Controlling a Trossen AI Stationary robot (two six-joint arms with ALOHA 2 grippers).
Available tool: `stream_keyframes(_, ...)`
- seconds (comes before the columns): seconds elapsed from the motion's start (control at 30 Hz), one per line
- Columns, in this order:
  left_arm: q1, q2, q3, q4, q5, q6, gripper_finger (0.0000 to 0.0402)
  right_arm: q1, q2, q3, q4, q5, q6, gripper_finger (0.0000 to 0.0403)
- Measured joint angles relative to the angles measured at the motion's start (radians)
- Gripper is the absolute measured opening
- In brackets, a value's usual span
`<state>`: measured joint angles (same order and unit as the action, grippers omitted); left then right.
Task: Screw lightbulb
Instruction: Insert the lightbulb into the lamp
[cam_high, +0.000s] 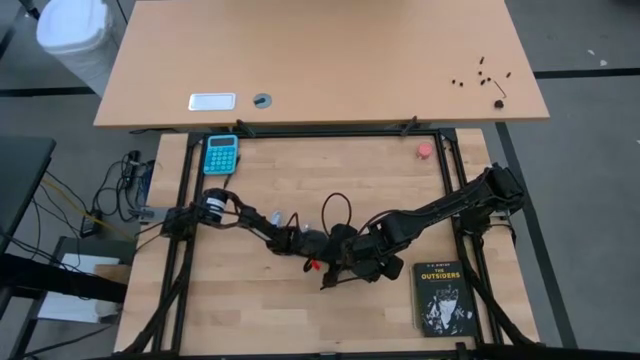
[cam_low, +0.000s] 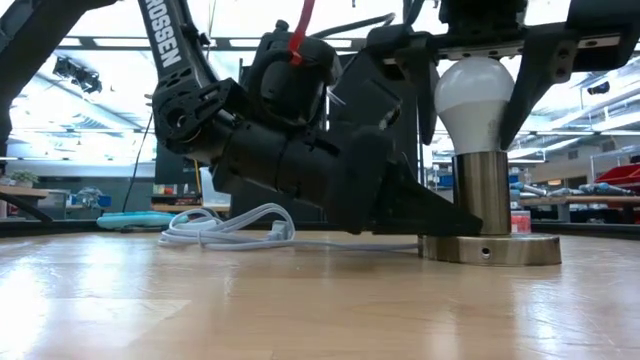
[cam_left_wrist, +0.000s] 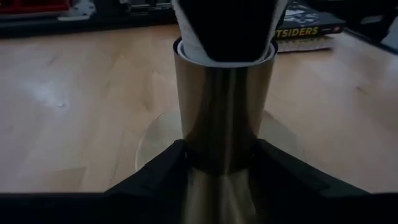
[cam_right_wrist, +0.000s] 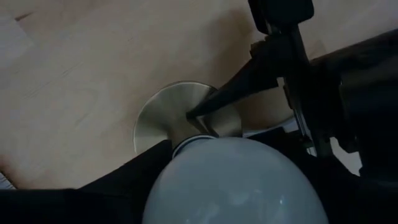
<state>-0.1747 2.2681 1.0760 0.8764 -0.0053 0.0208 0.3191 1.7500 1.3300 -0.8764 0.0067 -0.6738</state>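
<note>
Lightbulb (cam_low: 474, 93) base — hidden in socket (cam_low: 482, 194)

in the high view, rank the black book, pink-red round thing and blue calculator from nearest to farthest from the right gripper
1. black book: just right of the right gripper, near the table's front edge.
2. pink-red round thing: toward the back, on the right side.
3. blue calculator: back left corner, past the left arm.

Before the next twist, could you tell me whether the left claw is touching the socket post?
Touching: the left wrist view shows the left claw pressed against both sides of the socket post.

A black book (cam_high: 441, 294), a blue calculator (cam_high: 221, 154), a small pink-red object (cam_high: 425, 150), a white cord (cam_low: 232, 228) on the table (cam_high: 280, 190)
</note>
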Motion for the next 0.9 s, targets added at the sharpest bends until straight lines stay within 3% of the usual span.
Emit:
stream_keyframes(0.3, -0.014, 0.002, -0.001, 0.037, -0.033, 0.02, 0.0231, 0.0, 0.0, 0.0, -0.001, -0.001, 0.005, 0.0271)
stream_keyframes(0.9, -0.016, -0.006, -0.002, 0.047, 0.017, -0.076, 0.0232, 0.0, 0.0, 0.0, 0.001, -0.004, 0.028, 0.0275)
